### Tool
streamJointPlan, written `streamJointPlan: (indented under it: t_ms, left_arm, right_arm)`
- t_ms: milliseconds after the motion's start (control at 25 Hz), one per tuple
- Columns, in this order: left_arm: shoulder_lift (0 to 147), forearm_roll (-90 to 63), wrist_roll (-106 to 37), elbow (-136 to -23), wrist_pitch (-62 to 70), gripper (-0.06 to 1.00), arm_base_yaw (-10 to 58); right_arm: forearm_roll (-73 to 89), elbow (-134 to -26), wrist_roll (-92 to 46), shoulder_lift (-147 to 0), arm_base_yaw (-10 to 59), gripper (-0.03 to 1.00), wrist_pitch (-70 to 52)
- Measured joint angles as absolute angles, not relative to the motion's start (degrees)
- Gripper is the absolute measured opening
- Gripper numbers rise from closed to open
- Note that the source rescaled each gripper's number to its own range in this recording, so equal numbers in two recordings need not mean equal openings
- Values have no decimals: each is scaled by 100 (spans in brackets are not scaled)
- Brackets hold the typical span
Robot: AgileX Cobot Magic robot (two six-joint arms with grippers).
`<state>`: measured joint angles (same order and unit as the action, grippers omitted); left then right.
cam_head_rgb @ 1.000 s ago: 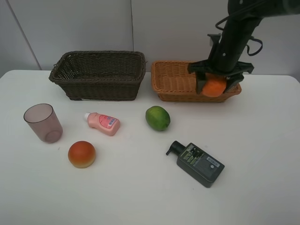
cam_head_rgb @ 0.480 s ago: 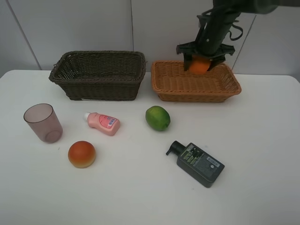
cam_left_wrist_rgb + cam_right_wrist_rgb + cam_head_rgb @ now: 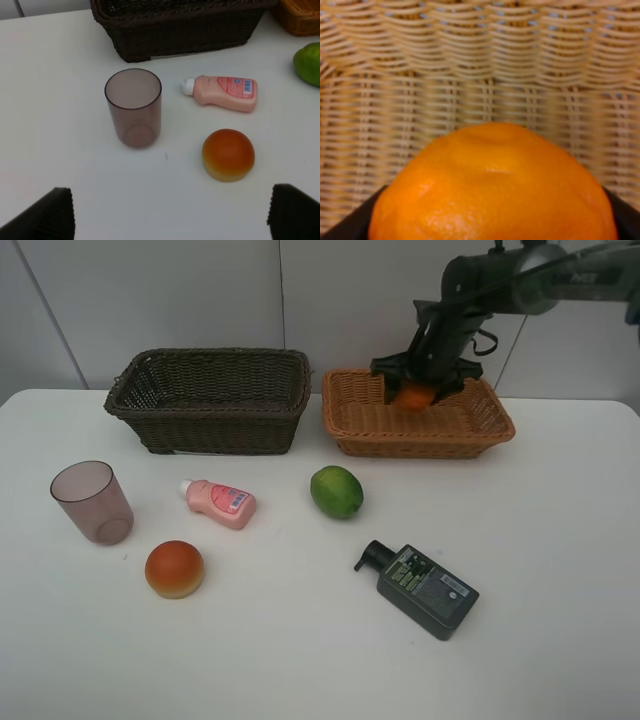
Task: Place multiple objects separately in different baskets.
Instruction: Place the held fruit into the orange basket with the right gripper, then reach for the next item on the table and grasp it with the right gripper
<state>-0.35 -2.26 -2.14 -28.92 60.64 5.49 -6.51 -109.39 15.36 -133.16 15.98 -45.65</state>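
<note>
white table (image 3: pixel 560 540), pale grey panelled wall (image 3: pixel 200 290) behind, even light.

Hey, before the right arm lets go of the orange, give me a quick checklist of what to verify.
1. Grip: the right hand holds the orange: ok.
2. Position: the orange is over the tan basket: ok, its weave fills the wrist view behind the fruit.
3. Drop height above the basket floor: cannot tell.
4. Other arm: the left hand is open, near the cup and away from that basket: ok.
5. Bystanders: the lime lies outside the basket, apart from it: ok.
</note>
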Motion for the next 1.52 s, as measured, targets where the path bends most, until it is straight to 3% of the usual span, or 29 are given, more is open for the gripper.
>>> streamJointPlan:
  t_ms: [400, 440, 600, 720, 960, 1200, 1520]
  left_arm:
    - [-35, -226, -214, -2892, 6064, 100, 549]
    - [-35, -226, -214, -2892, 6064, 100, 549]
    - [-35, -226, -214, -2892, 6064, 100, 549]
    - [-35, -226, -214, -2892, 6064, 100, 549]
    - [-35, -226, -214, -2892, 6064, 100, 549]
    - [-35, -226, -214, -2892, 6064, 100, 549]
    - [-35, -226, -214, -2892, 6064, 100, 549]
  right_arm:
    - [-646, -10939, 1536, -13538, 1598, 21, -4289]
    - [-646, -10944, 1536, -13538, 1598, 27, -4263]
    - [-651, -10944, 1536, -13533, 1598, 83, -4275]
    - [-651, -10944, 1536, -13447, 1598, 97, -4368]
    - [-651, -10944, 1562, -12919, 1674, 100, -5067]
    - [-651, -10905, 2071, -12285, 2181, 100, -5931]
    - [-570, -9689, 2386, -11424, 3024, 100, -6213]
